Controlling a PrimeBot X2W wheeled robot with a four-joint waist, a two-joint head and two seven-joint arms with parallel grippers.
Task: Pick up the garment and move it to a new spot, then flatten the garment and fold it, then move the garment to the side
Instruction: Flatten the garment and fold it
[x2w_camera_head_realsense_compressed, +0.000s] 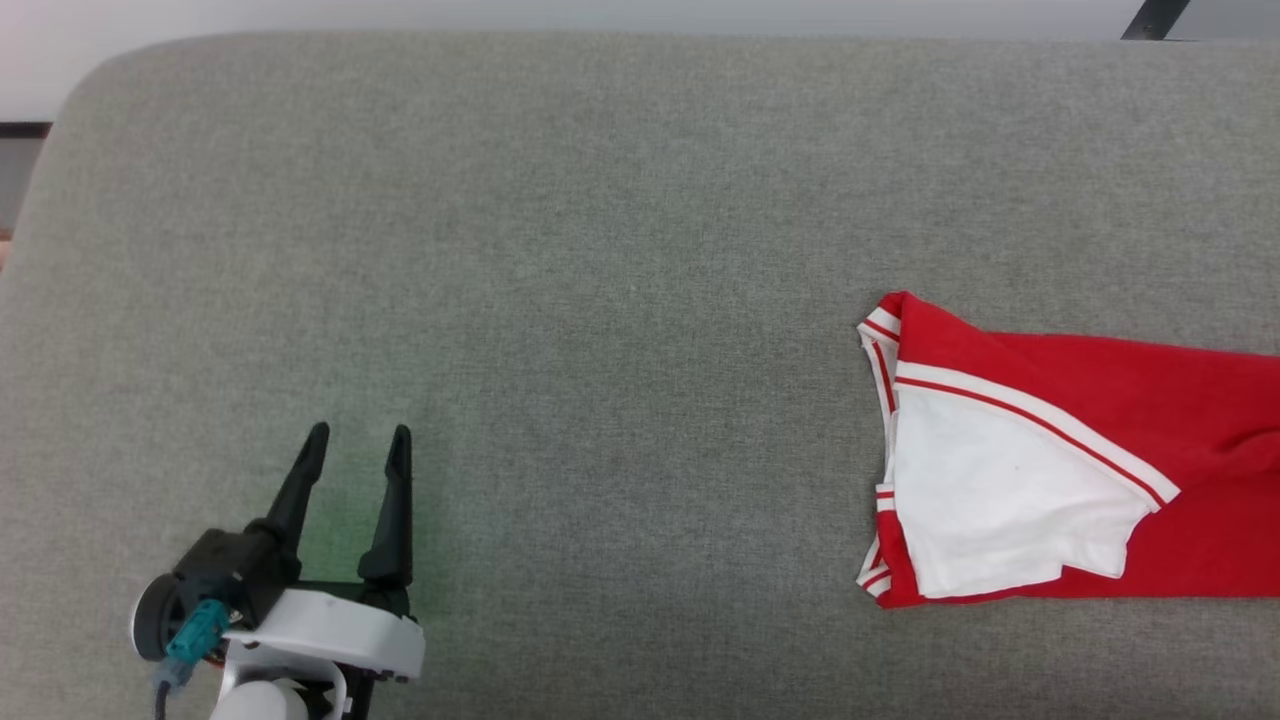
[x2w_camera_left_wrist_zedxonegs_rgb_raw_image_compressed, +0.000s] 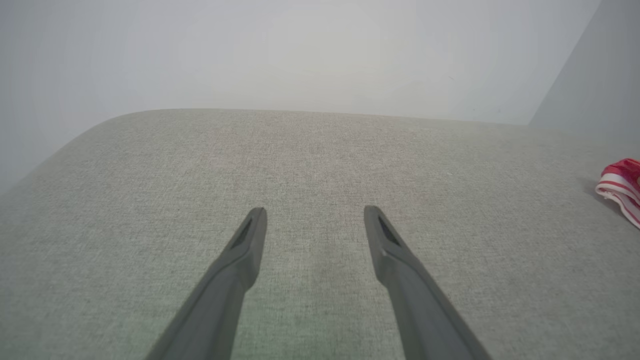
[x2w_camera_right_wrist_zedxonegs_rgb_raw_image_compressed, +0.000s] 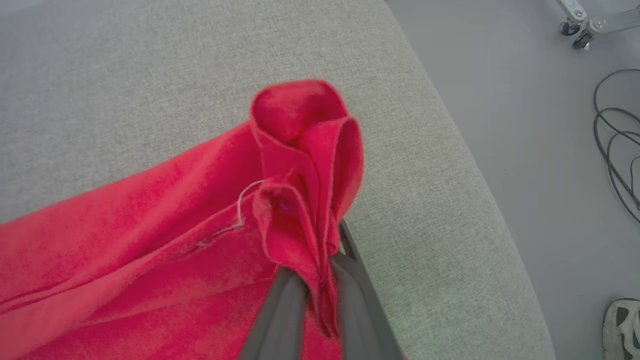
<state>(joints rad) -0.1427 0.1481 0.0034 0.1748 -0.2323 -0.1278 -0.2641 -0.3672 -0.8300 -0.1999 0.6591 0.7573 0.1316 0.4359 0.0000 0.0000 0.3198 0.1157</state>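
Red garment (x2w_camera_right_wrist_zedxonegs_rgb_raw_image_compressed: 150, 240) pinched in right hand (x2w_camera_right_wrist_zedxonegs_rgb_raw_image_compressed: 320, 272) (left hand (x2w_camera_head_realsense_compressed: 360, 433) spread wide, empty) over grey cushion (x2w_camera_head_realsense_compressed: 600, 250)

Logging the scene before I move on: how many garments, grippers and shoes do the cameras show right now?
Garments: 1, the red garment
Grippers: 2, the left gripper open, the right gripper shut on the garment
Shoes: 1, a white shoe
Total: 4

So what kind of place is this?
Probably a lab or test room: a grey padded surface, loose cables on a bare floor, and castors of a wheeled frame.
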